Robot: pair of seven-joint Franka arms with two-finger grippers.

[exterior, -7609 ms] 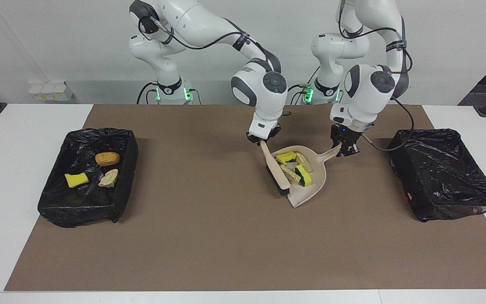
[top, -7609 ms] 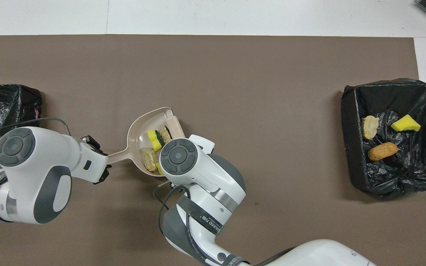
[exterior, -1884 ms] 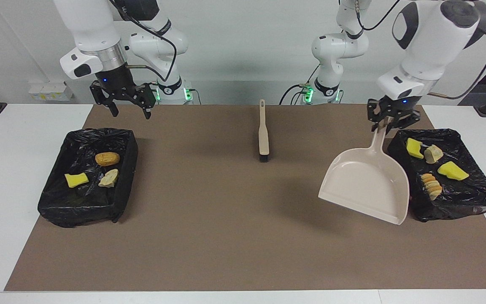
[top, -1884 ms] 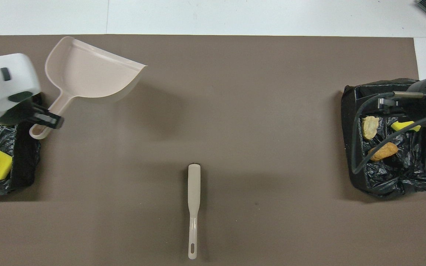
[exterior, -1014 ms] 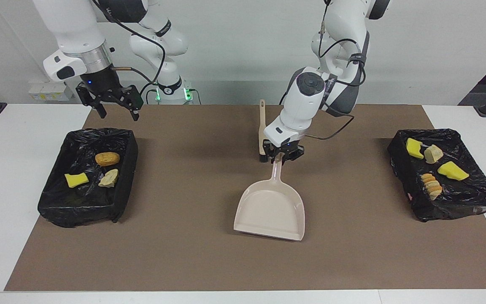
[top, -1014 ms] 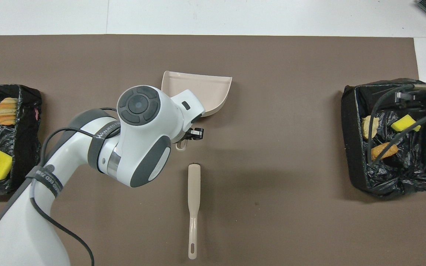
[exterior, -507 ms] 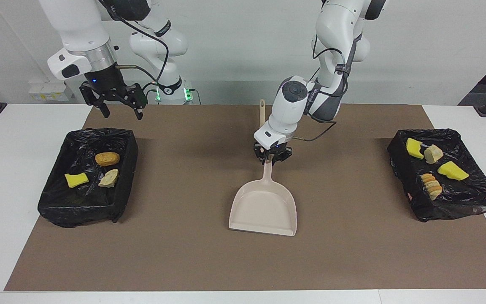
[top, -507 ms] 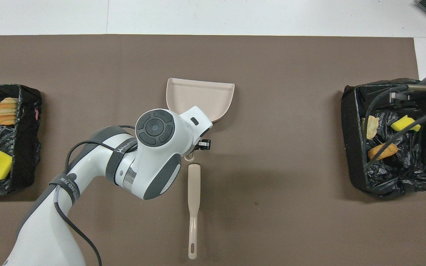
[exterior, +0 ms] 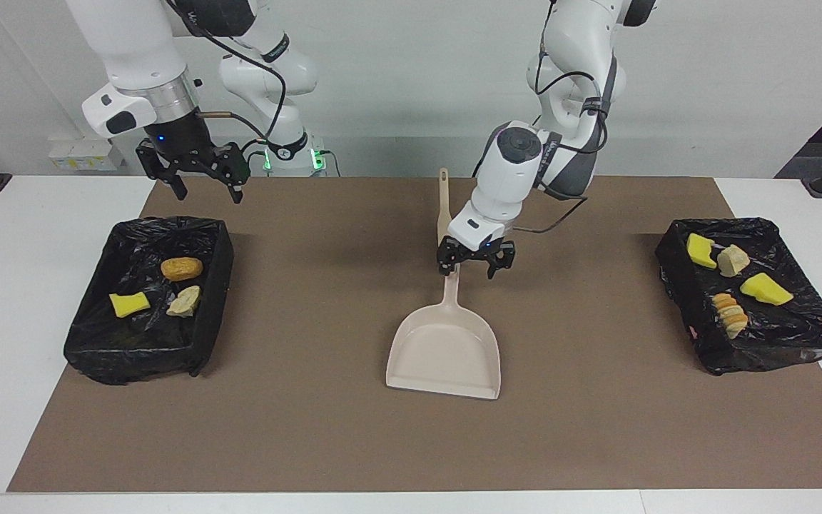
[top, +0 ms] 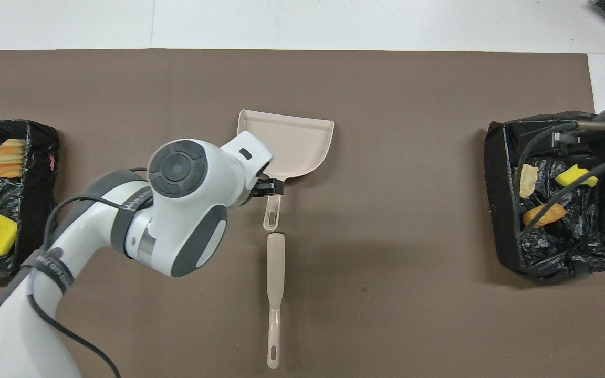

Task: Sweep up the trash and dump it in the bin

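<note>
The beige dustpan [exterior: 445, 351] lies flat and empty on the brown mat, mid-table. My left gripper [exterior: 476, 261] is open just above the end of its handle [top: 271, 215] and holds nothing. The beige brush [exterior: 444, 214] lies on the mat nearer to the robots, in line with the handle. Trash lies in both bins: yellow sponges [exterior: 765, 289], a beige lump [exterior: 732, 259] and a bread piece [exterior: 728, 314] at the left arm's end; a bread piece [exterior: 181, 268], a sponge [exterior: 129, 303] and a lump [exterior: 184, 301] at the right arm's end. My right gripper [exterior: 193, 180] is open and empty, raised over that bin's rim.
Two black-lined bins stand on the mat, one at the right arm's end [exterior: 215, 285] and one at the left arm's end [exterior: 675, 250]. The mat [exterior: 311, 428] lies on a white table. The left arm [top: 176, 210] covers part of the mat in the overhead view.
My left gripper has opened and let go of the dustpan handle, then lifted slightly. The dustpan now rests on the mat. The right arm has risen well up and opened its gripper.
</note>
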